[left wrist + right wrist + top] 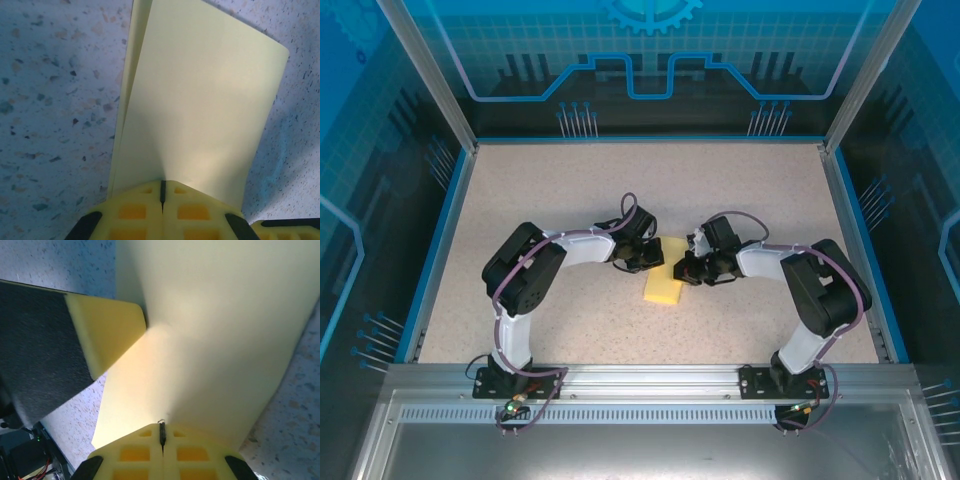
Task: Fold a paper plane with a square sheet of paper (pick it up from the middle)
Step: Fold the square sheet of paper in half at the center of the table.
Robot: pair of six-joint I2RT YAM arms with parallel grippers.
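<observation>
The square sheet of paper is pale yellow and doubled over into a narrow strip at the middle of the table, between both grippers. My left gripper meets it from the left and my right gripper from the right. In the left wrist view the left gripper is shut, and the paper fans out from its tip in two layers. In the right wrist view the right gripper is shut on the paper, and the left gripper's finger touches the same sheet.
The speckled tabletop is ringed by a blue rim and transparent walls. Both arm bases sit on the metal rail at the near edge. Open tabletop lies all round the paper.
</observation>
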